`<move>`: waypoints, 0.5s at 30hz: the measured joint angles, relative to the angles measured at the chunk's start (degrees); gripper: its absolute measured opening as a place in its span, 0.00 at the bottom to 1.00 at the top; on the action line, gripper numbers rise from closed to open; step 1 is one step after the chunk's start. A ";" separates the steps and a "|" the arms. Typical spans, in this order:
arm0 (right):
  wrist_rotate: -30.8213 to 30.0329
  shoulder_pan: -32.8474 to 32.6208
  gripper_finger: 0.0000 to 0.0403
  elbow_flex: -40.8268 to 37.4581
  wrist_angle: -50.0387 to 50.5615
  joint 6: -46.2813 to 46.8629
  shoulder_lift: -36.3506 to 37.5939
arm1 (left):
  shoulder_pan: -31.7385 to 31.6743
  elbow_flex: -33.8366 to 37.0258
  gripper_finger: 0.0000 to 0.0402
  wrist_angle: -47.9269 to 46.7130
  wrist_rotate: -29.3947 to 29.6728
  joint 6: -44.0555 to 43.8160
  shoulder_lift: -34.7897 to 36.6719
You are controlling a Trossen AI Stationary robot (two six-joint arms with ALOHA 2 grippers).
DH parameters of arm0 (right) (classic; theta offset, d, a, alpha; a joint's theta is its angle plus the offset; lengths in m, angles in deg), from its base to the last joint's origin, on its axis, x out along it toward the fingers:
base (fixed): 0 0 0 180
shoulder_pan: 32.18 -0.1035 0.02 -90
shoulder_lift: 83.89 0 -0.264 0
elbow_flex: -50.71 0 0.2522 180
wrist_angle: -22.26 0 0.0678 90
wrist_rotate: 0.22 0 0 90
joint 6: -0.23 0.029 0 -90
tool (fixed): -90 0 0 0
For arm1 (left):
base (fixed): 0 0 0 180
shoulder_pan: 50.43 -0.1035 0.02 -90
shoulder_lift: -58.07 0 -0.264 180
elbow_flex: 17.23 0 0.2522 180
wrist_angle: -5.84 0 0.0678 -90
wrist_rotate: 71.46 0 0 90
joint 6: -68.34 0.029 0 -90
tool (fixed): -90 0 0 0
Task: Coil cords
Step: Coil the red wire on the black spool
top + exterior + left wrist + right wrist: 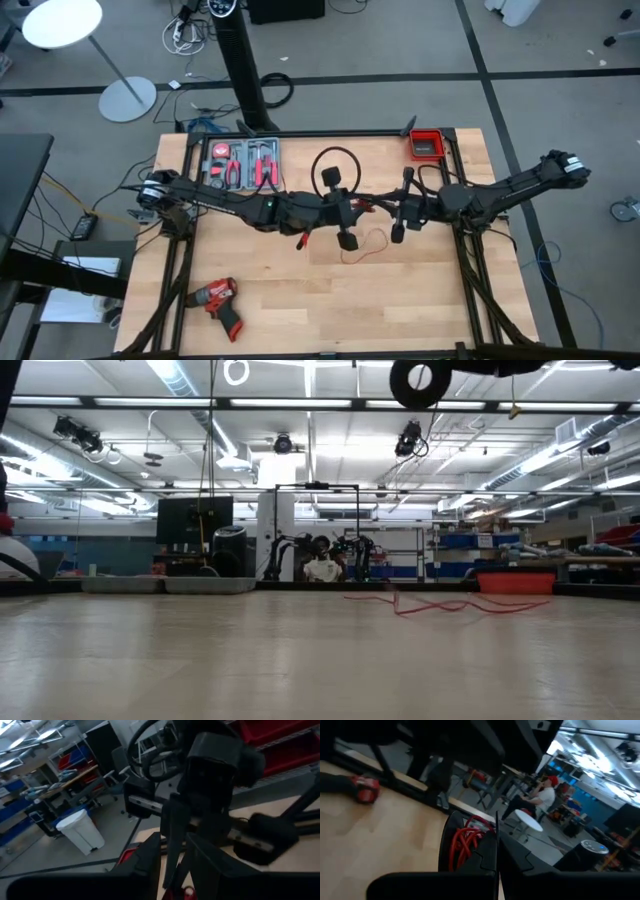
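While its two fingers press together on a bunch of red wire (464, 842), the right gripper (496, 845) hangs over the middle of the workbench, well out from the tool tray (240, 165) and on the side away from the lamp stand. Several red loops bulge beside the closed fingers. The loose tail of the same wire trails flat over the wood below, farther from the tray than the gripper itself.

Just beside it, and nearer the tray, hangs the left gripper (347, 238). It is partly open; whether it has hold of anything cannot be told from here. A black cable (335, 165) stands in a round loop close alongside the tray, at the left arm's wrist. The wrist itself carries that loop.

A red drill (218, 300) lies well clear, at the front of the bench on the tray's side.

The job looks part done: some of the red wire is gathered, while a long run is loose. To finish this coil cleanly, the right gripper should probably hold its bunch firm and level while the other arm feeds the slack in even turns. Each new loop wants to match those already held. Pulling hard could drag the tail into a snarl or tug the bunch out of the grip.
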 joint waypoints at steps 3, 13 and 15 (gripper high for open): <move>-1.66 0.94 0.00 0.00 -1.18 -0.78 -0.94 | 0.11 -0.03 0.23 1.39 -0.01 0.05 -0.07; -3.82 -0.36 0.00 0.00 4.09 -4.83 4.61 | 3.69 -1.14 0.23 -9.24 5.32 -5.31 -0.15; -3.46 -1.40 0.00 0.00 5.32 -5.12 6.36 | 3.66 -1.14 0.23 -12.60 5.70 -7.91 -0.15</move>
